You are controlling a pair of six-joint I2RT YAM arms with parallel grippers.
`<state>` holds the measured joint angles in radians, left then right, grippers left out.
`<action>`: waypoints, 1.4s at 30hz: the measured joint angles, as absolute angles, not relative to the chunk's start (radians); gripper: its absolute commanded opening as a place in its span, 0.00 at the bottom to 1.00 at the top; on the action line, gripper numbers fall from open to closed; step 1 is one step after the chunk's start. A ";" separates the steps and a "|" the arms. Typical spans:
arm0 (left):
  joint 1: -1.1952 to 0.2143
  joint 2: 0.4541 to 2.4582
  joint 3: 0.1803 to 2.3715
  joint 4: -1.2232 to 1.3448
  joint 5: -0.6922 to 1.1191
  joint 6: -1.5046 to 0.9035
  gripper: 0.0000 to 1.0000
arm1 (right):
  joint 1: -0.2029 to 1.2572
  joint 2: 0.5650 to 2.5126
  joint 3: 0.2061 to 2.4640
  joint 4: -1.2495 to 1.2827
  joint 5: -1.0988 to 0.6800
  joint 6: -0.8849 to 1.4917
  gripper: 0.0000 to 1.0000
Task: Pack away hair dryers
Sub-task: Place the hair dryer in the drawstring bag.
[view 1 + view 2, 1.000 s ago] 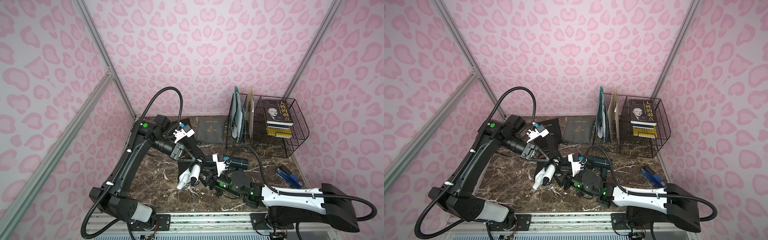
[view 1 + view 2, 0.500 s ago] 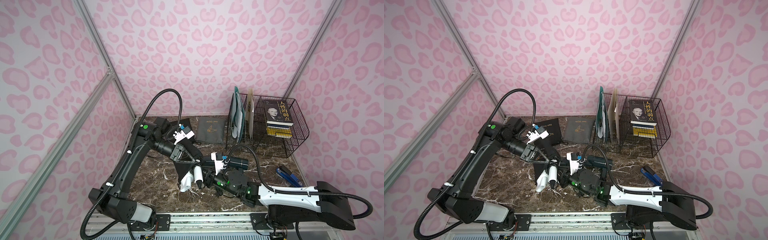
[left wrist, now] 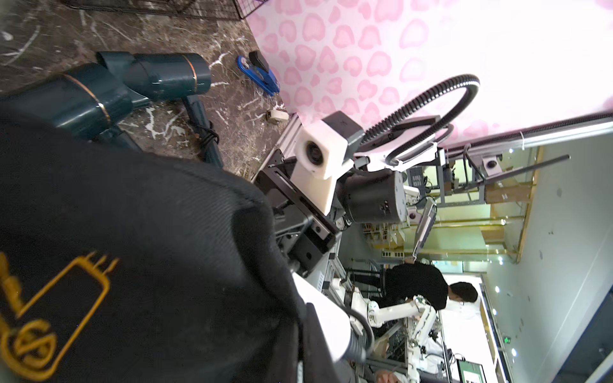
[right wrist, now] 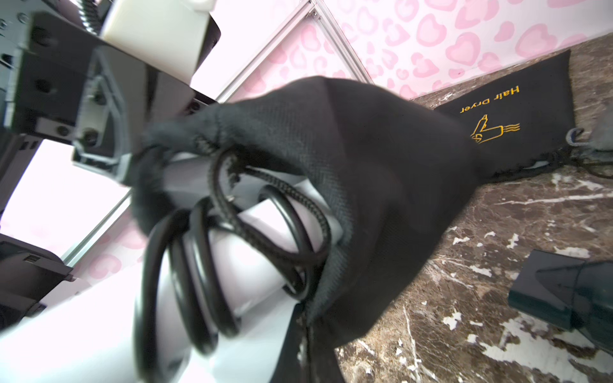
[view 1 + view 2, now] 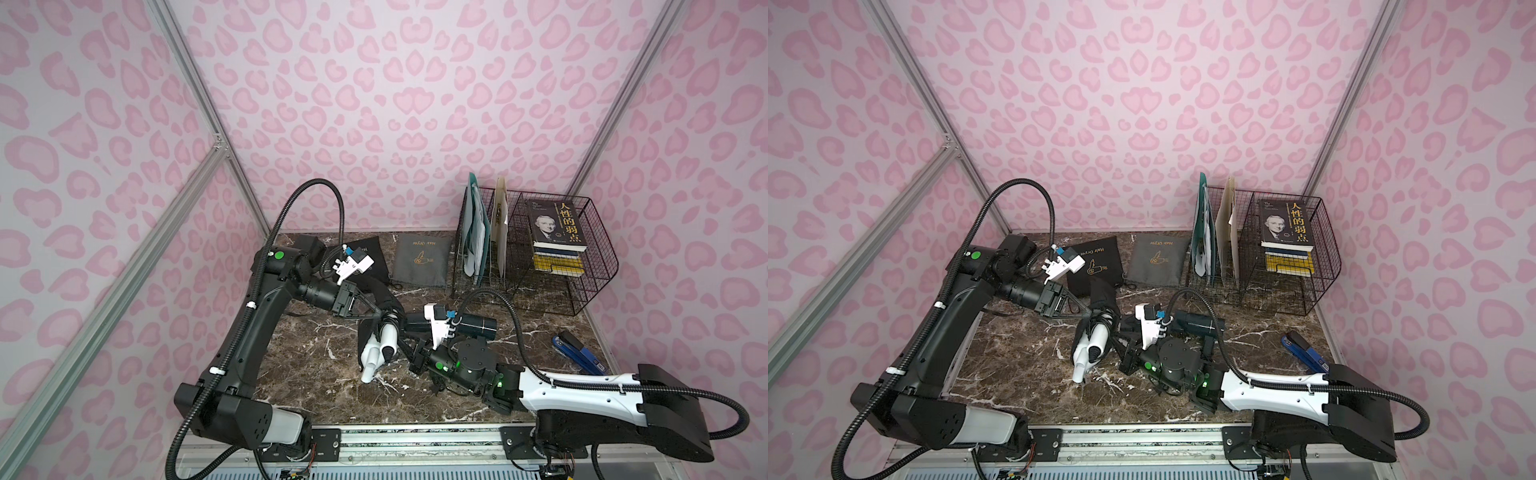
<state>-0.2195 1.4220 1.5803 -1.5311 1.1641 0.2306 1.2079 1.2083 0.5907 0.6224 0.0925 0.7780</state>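
Observation:
A white hair dryer (image 5: 371, 354) (image 5: 1084, 354) stands tilted on the marble, its barrel end and bundled black cord (image 4: 199, 248) inside the mouth of a black pouch (image 5: 383, 296) (image 5: 1103, 297) (image 4: 365, 159). My left gripper (image 5: 380, 316) (image 5: 1090, 312) (image 3: 305, 331) is shut on the far side of the pouch's rim. My right gripper (image 5: 401, 347) (image 5: 1119, 345) (image 4: 308, 348) is shut on the near side of the rim. Two dark teal hair dryers (image 3: 166, 78) (image 3: 86, 99) lie just behind the right wrist; in both top views one shows (image 5: 473, 326) (image 5: 1196, 324).
A flat black pouch (image 5: 1096, 264) (image 4: 514, 112) and a grey pouch (image 5: 422, 259) lie at the back. A wire rack (image 5: 590, 291) with books and folders fills the back right. A blue stapler (image 5: 577, 353) lies by the right wall.
My right gripper has stayed at the pouch's mouth. The left gripper has drawn the pouch's rim slightly left.

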 measured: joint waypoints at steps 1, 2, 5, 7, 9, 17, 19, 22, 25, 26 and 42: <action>-0.210 1.421 1.573 -1.519 1.156 0.220 0.02 | 1.203 1.206 0.593 0.614 0.078 0.787 0.00; -0.205 1.418 1.565 -1.506 1.148 0.205 0.02 | 1.196 1.206 0.601 0.602 0.067 0.797 0.00; -0.198 1.407 1.547 -1.482 1.132 0.177 0.02 | 1.179 1.206 0.629 0.570 0.023 0.804 0.00; -0.196 1.397 1.536 -1.467 1.116 0.157 0.02 | 1.166 1.206 0.644 0.554 -0.016 0.818 0.00; -0.189 1.390 1.527 -1.457 1.094 0.144 0.01 | 1.154 1.205 0.657 0.529 -0.054 0.828 0.00; -0.134 1.376 1.506 -1.427 1.006 0.093 0.02 | 1.126 1.153 0.683 0.463 -0.142 0.831 0.00; -0.122 1.375 1.502 -1.422 0.997 0.081 0.02 | 1.122 1.137 0.683 0.447 -0.149 0.831 0.00; -0.112 1.367 1.501 -1.416 0.990 0.078 0.01 | 1.116 1.108 0.665 0.444 -0.149 0.836 0.00; -0.113 1.353 1.501 -1.416 0.987 0.073 0.02 | 1.110 1.097 0.650 0.435 -0.130 0.843 0.00; -0.113 1.349 1.501 -1.416 0.987 0.073 0.02 | 1.110 1.099 0.650 0.430 -0.121 0.846 0.00; -0.112 1.306 1.597 -1.449 0.948 0.126 0.02 | 1.085 1.203 0.783 0.377 -0.142 0.817 0.00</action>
<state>-0.1116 1.3064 1.5970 -1.4494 0.9478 0.1257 1.0851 1.2034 0.7826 0.3771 -0.1425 0.8165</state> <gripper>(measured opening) 0.067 0.047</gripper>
